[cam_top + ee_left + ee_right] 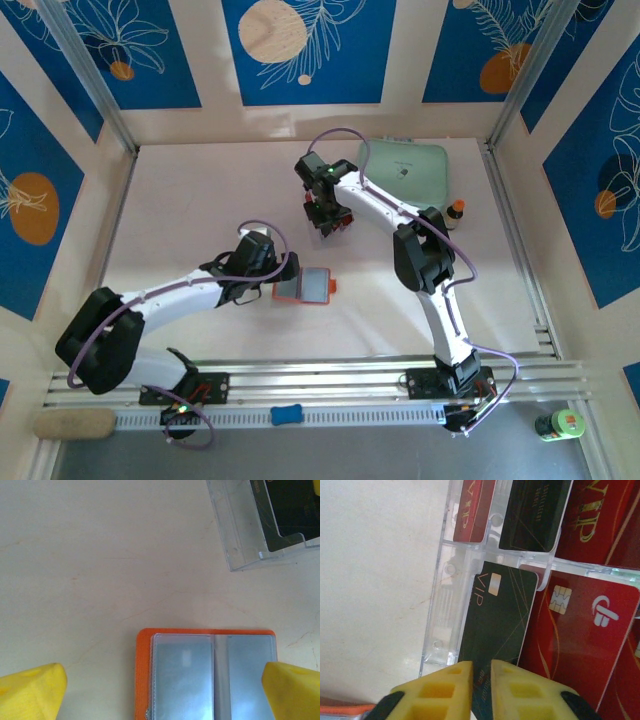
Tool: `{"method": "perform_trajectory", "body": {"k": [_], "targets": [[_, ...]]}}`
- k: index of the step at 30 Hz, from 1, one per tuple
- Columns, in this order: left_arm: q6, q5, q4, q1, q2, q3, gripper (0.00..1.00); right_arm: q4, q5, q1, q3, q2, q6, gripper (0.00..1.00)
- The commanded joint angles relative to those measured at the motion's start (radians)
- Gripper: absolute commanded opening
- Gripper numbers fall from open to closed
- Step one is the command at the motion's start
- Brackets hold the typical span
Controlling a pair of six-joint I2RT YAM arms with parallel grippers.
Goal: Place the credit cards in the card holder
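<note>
Left arm [170,295]: reaches from the lower left of the top view to frame centre, wrist over the card holder [142,670].
Left gripper [162,690]: fully spread and holding nothing. One yellow fingertip sits in each bottom corner of the wrist view, with the open holder's two grey pockets between them.
Right arm [440,290]: rises from the lower right, bends at the elbow, then runs up-left to the clear rack [445,605].
Right gripper [481,685]: closed to a thin slit at the near end of the black card [495,625]. It does not have a hold on the card.
Red cards [585,630]: lie just right of the black one, more in the compartments above.
Clearance: bare table [200,200] left of both rack and holder. The mint-green case [405,168] lies to the upper right of the rack.
</note>
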Motion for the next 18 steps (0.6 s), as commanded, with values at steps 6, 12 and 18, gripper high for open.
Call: {"method": "perform_trajectory", "body": {"k": [6,12,18], "targets": [[0.001,-0.020,0.010,0.000,-0.027,-0.017,1.00,-0.044,-0.034,0.007,0.047,0.010,-0.001,0.16],[0.018,-0.029,-0.004,0.000,-0.031,-0.011,1.00,-0.082,0.055,0.031,0.097,-0.013,-0.023,0.22],[0.024,-0.028,0.000,-0.001,-0.034,-0.017,1.00,-0.145,0.139,0.038,0.171,0.033,-0.046,0.26]]}}
